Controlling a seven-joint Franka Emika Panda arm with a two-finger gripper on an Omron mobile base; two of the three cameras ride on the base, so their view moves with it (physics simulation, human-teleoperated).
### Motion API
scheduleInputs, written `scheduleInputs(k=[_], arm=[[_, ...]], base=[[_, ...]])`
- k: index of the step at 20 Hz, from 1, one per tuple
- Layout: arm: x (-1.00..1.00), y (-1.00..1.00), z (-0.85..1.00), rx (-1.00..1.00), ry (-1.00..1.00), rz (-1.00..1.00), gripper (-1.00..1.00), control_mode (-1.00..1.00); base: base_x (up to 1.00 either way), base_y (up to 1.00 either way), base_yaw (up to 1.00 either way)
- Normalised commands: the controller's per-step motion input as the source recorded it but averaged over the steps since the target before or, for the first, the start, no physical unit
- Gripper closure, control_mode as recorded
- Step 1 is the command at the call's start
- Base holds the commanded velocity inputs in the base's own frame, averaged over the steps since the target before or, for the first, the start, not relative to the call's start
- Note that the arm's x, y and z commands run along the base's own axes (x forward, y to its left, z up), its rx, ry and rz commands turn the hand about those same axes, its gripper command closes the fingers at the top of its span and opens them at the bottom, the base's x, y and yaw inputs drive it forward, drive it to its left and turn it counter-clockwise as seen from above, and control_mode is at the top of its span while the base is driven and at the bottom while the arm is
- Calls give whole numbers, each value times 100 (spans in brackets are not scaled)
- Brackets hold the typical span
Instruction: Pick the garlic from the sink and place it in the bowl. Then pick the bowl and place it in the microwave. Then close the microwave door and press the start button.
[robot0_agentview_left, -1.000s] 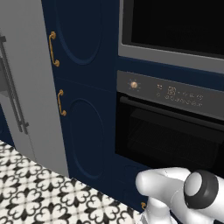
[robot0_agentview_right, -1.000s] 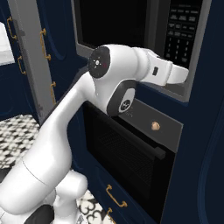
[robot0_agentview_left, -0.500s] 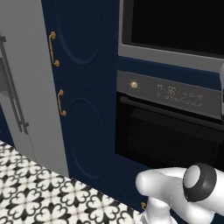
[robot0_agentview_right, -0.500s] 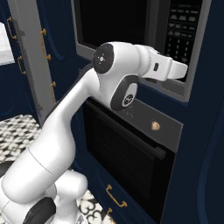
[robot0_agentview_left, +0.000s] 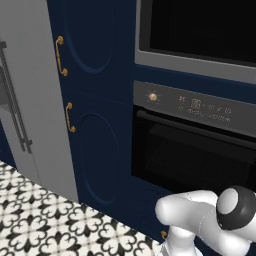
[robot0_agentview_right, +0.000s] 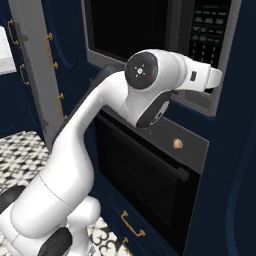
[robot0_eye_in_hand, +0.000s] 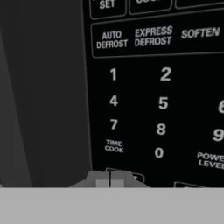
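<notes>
The microwave (robot0_agentview_right: 200, 102) is built into the dark blue cabinet wall, and its door (robot0_agentview_right: 131, 29) with the black glass window is closed. The door also spans the upper right of the left base view (robot0_agentview_left: 200, 31). My gripper (robot0_eye_in_hand: 110, 180) is shut with nothing between its fingers. It sits right against the lower part of the microwave's black keypad (robot0_eye_in_hand: 159, 103), just below the TIME COOK key. In the right base view my hand (robot0_agentview_right: 209, 79) reaches to the bottom of that keypad (robot0_agentview_right: 211, 26). The garlic and the bowl are hidden, and the sink is out of view.
Below the microwave is the black oven (robot0_agentview_left: 192, 152) with its knob (robot0_agentview_left: 153, 97), display and bar handle. Dark blue cabinet doors with brass handles (robot0_agentview_left: 61, 56) stand to the left, beside a grey fridge (robot0_agentview_left: 25, 90). Patterned tile floor (robot0_agentview_left: 45, 222) lies in front.
My arm has pushed a little further right, carrying the hand closer to the microwave's keypad. The gripper has stayed shut and the base has not moved.
</notes>
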Motion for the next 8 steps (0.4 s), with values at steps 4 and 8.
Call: scheduleInputs(k=[4, 8], arm=[[30, -19, -43, 0, -2, 17, 100, -100], [-84, 52, 2, 0, -25, 0, 100, -100]], base=[[0, 0, 0], [0, 0, 0]])
